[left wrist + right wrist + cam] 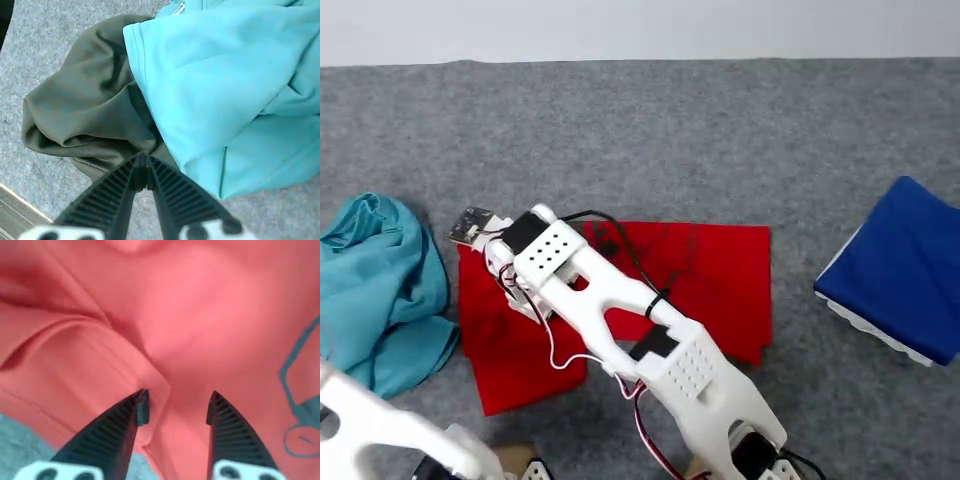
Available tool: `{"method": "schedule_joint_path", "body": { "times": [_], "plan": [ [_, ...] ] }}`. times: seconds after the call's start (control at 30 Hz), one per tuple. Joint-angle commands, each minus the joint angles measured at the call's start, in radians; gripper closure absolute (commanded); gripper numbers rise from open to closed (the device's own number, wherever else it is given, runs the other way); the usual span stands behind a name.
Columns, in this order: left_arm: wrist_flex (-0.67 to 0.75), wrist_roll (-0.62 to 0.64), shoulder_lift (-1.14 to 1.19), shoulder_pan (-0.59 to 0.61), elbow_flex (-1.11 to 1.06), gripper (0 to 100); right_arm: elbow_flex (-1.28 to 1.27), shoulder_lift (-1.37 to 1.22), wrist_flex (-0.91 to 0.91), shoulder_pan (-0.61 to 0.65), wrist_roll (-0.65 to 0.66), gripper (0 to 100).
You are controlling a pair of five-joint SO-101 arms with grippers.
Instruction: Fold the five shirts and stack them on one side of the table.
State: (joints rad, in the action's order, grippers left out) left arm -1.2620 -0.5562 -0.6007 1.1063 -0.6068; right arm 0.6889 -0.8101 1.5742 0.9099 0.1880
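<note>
Red shirt (720, 270) soft matt cloth; table (670, 130) rough grey felt.

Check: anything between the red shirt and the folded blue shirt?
No. In the high view, the stretch from the red shirt to the blue shirt is bare grey mat.

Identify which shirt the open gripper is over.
The red shirt, spread flat mid-table: the right gripper hangs open over it. The teal shirt lies crumpled; the blue shirt sits folded.
</note>
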Motion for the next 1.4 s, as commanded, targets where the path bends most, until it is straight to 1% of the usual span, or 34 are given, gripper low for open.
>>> {"method": "schedule_joint_path", "body": {
  "times": [0.0, 0.1, 0.17, 0.37, 0.5, 0.7, 0.9, 1.03, 1.13, 1.27, 1.37],
  "plan": [
    [0.054, -0.009, -0.023, 0.002, -0.019, 99, 0.052, -0.002, -0.008, 0.019, -0.018, 85.7],
    [0.087, -0.009, -0.023, 0.002, -0.048, 99, 0.058, -0.004, -0.018, 0.021, 0.003, 96.1],
    [0.094, -0.009, -0.023, 0.002, -0.058, 99, 0.078, -0.005, -0.004, 0.018, 0.052, 98.7],
    [0.098, -0.009, -0.023, -0.006, -0.061, 99, 0.160, -0.005, 0.062, -0.012, 0.080, 98.8],
    [0.098, -0.009, -0.023, -0.026, -0.061, 99, 0.222, -0.013, 0.102, -0.061, 0.081, 98.8],
    [0.095, -0.009, -0.023, -0.052, -0.061, 99, 0.229, -0.018, 0.093, -0.160, 0.081, 98.8],
    [0.098, -0.009, -0.023, -0.054, -0.061, 99, 0.227, -0.018, 0.101, -0.213, 0.081, 98.8],
    [0.098, -0.009, -0.023, -0.055, -0.061, 99, 0.227, -0.018, 0.101, -0.197, 0.081, 98.6],
    [0.098, -0.009, -0.023, -0.069, -0.061, 99, 0.229, -0.007, 0.102, -0.171, 0.077, 94.7],
    [0.098, -0.006, -0.031, -0.061, -0.053, 99, 0.235, 0.010, 0.119, -0.096, 0.075, 90.7],
    [0.098, 0.031, -0.032, -0.012, -0.041, 99, 0.235, 0.036, 0.196, -0.022, 0.075, 92.4]
  ]
}}
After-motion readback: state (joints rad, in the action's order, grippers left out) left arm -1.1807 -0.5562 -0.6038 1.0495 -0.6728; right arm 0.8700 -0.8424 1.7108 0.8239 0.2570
